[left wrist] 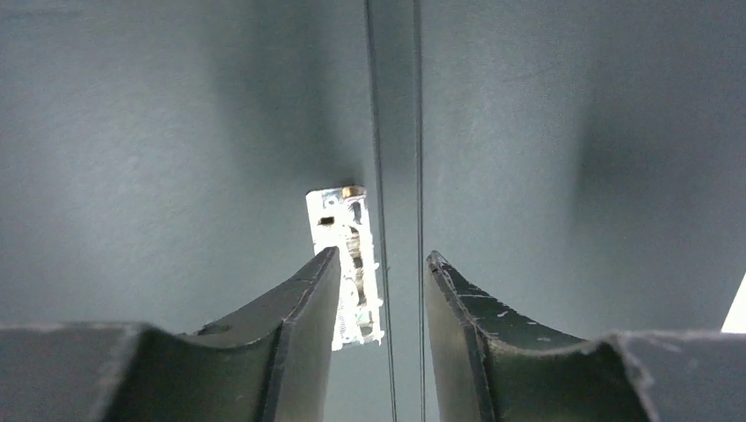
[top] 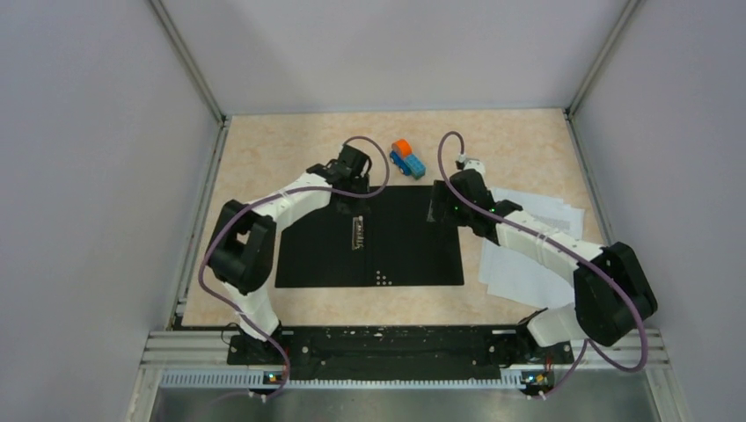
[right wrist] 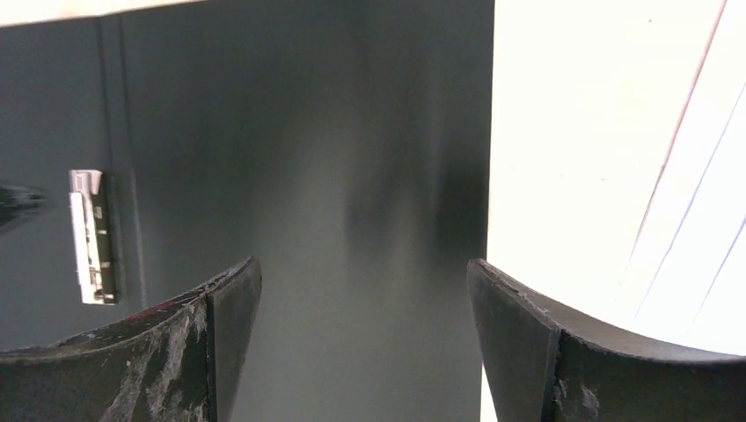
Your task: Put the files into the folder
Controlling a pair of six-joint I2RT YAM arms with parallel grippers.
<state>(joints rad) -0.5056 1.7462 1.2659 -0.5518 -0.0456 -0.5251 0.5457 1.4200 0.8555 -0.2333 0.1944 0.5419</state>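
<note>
Folder point(top: 405, 255) is open flat mid-desk point(top: 264, 149), black inside face up, long side running left-right, metal clip strip point(top: 359, 233) beside the centre fold (a few small white dots near the front edge). Files point(top: 515, 277) are white sheets, loosely fanned rather than squared, flat on the desk just right of the folder, all outside it.
</note>
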